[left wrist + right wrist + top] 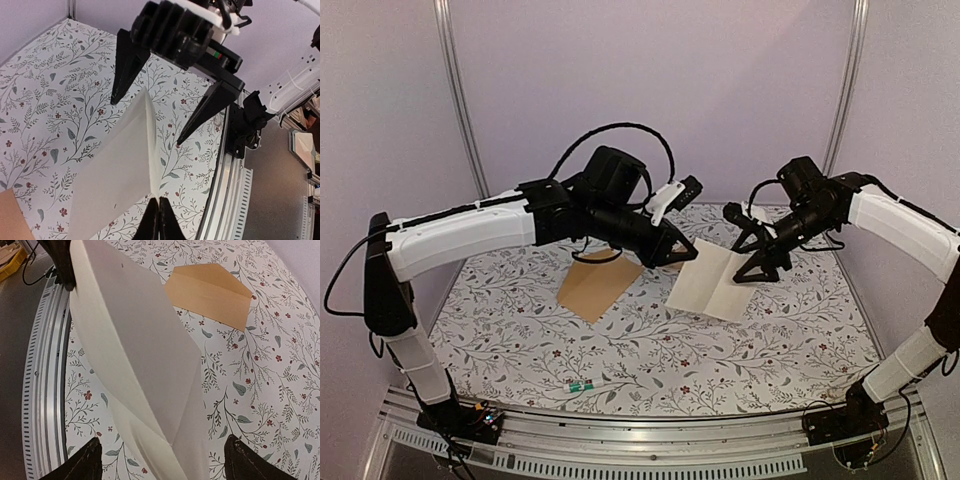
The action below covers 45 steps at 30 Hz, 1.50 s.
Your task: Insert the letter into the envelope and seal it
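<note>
The cream letter [715, 282] is partly folded and lifted at its left edge. My left gripper [678, 255] is shut on that edge; in the left wrist view the closed fingertips [159, 217] pinch the sheet [120, 170]. My right gripper [752, 262] is open over the letter's right side, its fingers [82, 465] spread wide either side of the sheet [135, 340], not touching it. It also shows in the left wrist view [145, 122]. The tan envelope [598, 284] lies flat to the left, flap open, and shows in the right wrist view [210, 292].
The floral tablecloth [650, 350] covers the table. A metal rail [650, 425] runs along the near edge. A small green item [581, 385] lies near the front. White walls and poles [460, 100] enclose the back.
</note>
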{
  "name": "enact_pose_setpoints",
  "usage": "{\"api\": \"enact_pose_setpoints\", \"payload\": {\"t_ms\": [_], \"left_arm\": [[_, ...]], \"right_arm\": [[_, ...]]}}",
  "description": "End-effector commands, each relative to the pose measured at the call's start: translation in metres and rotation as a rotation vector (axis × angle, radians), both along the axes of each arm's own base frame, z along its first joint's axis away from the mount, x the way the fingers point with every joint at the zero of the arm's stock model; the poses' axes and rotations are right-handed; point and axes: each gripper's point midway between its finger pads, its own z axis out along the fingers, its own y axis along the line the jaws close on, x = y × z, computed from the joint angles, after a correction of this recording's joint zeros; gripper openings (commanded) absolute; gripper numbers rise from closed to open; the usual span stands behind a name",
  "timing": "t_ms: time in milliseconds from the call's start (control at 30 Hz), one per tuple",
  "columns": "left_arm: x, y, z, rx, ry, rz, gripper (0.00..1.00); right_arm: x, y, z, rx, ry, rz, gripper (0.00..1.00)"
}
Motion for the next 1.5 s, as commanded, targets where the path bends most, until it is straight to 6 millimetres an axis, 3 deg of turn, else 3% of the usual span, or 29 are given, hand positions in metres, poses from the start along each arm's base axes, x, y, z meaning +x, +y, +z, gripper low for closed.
{"api": "enact_pose_setpoints", "payload": {"t_ms": [0, 167, 267, 467, 533, 600, 733, 833, 933, 1067, 1133, 1267, 1467], "left_arm": [[-0.003, 0.001, 0.028, -0.034, -0.072, -0.009, 0.00], [0.002, -0.001, 0.023, -0.008, -0.082, -0.001, 0.00], [0.003, -0.003, 0.021, -0.001, -0.077, -0.003, 0.00], [0.004, -0.003, 0.022, 0.000, -0.081, 0.000, 0.00], [0.003, -0.002, 0.023, 0.004, -0.069, 0.006, 0.19], [0.001, 0.002, 0.030, 0.005, -0.058, 0.015, 0.38], [-0.009, 0.015, 0.069, -0.044, -0.089, 0.007, 0.59], [-0.006, 0.033, 0.101, -0.079, -0.150, 0.042, 0.64], [0.007, 0.052, 0.116, -0.083, -0.204, 0.104, 0.68], [0.034, 0.072, 0.101, -0.044, -0.225, 0.181, 0.69], [0.037, 0.069, 0.083, -0.015, -0.222, 0.162, 0.69], [0.020, 0.041, 0.056, 0.012, -0.184, 0.009, 0.69], [-0.013, 0.004, 0.038, 0.008, -0.188, -0.162, 0.70]], "right_arm": [[-0.009, 0.005, -0.007, 0.014, 0.034, 0.041, 0.74], [-0.009, 0.004, -0.012, -0.007, 0.065, 0.024, 0.45], [-0.003, 0.003, -0.016, -0.022, 0.067, -0.006, 0.35], [0.013, 0.000, -0.020, -0.049, 0.040, -0.085, 0.06], [0.016, 0.000, -0.016, -0.041, 0.023, -0.099, 0.01], [0.018, 0.000, -0.011, -0.034, -0.001, -0.104, 0.00], [0.015, -0.002, -0.004, -0.030, -0.035, -0.092, 0.00], [0.009, -0.002, -0.001, -0.018, -0.046, -0.063, 0.00], [0.003, -0.001, 0.004, -0.002, -0.059, -0.030, 0.00], [-0.006, 0.005, 0.020, 0.034, -0.079, 0.021, 0.00], [-0.011, 0.010, 0.029, 0.046, -0.097, 0.049, 0.00], [-0.026, 0.024, 0.042, 0.059, -0.121, 0.112, 0.00], [-0.037, 0.038, 0.062, 0.111, -0.113, 0.154, 0.00]]}}
